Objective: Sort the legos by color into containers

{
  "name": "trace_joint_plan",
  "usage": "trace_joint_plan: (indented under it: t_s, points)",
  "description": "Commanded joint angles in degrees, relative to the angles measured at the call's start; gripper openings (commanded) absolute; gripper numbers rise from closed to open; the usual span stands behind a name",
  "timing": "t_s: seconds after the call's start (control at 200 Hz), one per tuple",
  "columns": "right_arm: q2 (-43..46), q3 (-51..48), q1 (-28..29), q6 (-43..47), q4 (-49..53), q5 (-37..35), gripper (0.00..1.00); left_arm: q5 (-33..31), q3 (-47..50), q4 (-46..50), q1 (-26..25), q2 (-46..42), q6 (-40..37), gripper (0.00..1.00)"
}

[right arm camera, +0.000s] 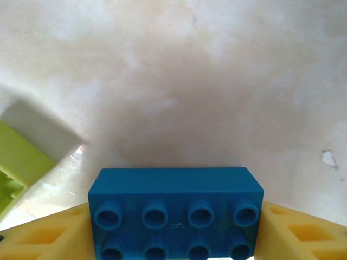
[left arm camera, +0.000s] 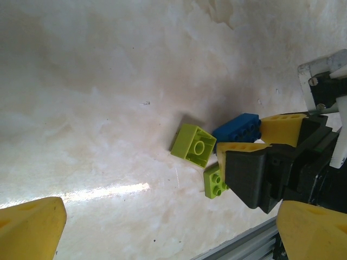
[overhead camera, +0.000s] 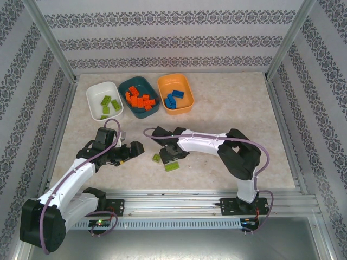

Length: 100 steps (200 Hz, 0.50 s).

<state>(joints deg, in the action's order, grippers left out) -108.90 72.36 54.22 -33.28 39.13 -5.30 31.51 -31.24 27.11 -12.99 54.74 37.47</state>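
Sorting is nearly done. The right gripper (overhead camera: pixel 169 154) clamps 1 blue brick (right arm camera: pixel 176 200) low over the table (overhead camera: pixel 244 108), well short of the orange tub (overhead camera: pixel 172 83). 2 green bricks (left arm camera: pixel 193 144) lie beside it. The left gripper (overhead camera: pixel 134 149) hangs spread, empty.

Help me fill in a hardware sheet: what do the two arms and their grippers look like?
Both the left arm and right arm have white links, black joints and a lilac cable alongside. The left gripper and right gripper are black with yellow fingers.
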Motion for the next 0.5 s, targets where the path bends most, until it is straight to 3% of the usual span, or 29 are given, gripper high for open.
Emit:
trace_joint_plan:
  t_s: [0.0, 0.265, 0.495]
  points:
    - [5.87, -1.84, -1.34, -1.93, -1.24, -1.85, 0.64, 0.60, -0.13, 0.51, 0.95, -0.80, -1.53, 1.00]
    - [17.02, -5.23, -5.47, -3.10, -3.59, 3.04, 0.64, 1.74, -4.02, 3.59, 0.91, -0.65, -3.02, 1.00]
    - [28.05, -7.92, -11.00, -3.80, -4.20, 7.16, 0.64, 1.14, -13.64, 11.46, 1.19, 2.10, -12.94, 1.00]
